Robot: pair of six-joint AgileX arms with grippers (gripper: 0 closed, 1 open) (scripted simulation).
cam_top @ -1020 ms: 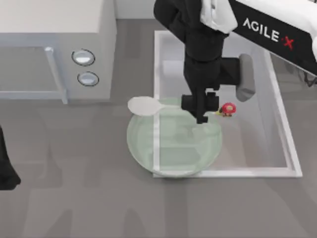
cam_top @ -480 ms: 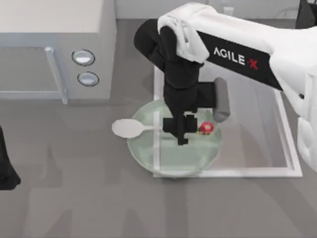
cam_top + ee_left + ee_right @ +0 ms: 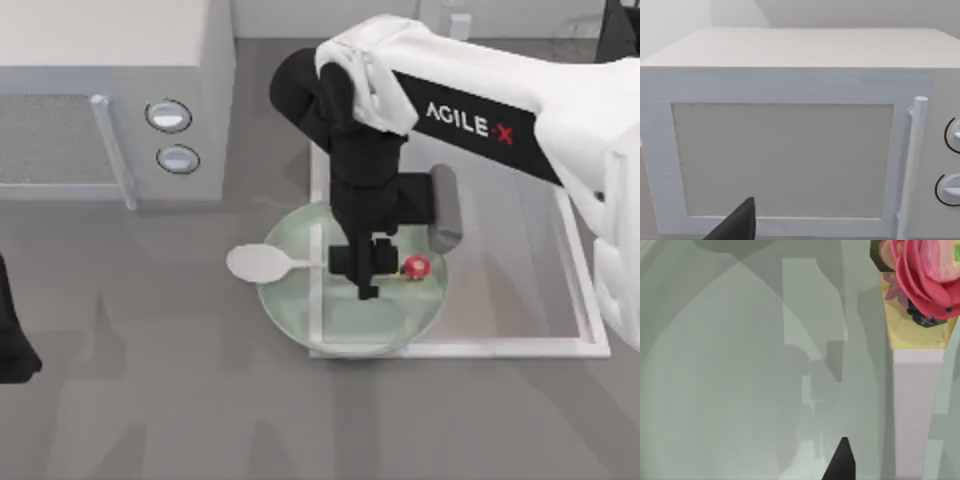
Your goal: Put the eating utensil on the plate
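Note:
The white spoon [image 3: 262, 263] lies level across the pale green plate [image 3: 300, 310]. Its oval bowl reaches past the plate's left rim, and its red-and-yellow ornament [image 3: 416, 266] sits over the plate's right part. My right gripper [image 3: 367, 270] points down over the plate's middle, shut on the thin handle. In the right wrist view the ornament [image 3: 920, 275] and white handle [image 3: 915, 405] hang close above the plate [image 3: 740, 390], with a dark fingertip [image 3: 840, 462] showing. I cannot tell whether the spoon touches the plate. My left arm [image 3: 12, 340] is parked at the table's left edge.
A grey microwave [image 3: 100, 90] with two knobs and a bar handle stands at the back left; the left wrist view faces its door [image 3: 785, 160]. A white-framed translucent tray [image 3: 590, 330] lies right of centre, and the plate overlaps its left edge.
My right gripper carried the spoon left and toward the near side, from the plate's far rim to over its middle. In the last half second it barely shifted. The left arm stayed still.

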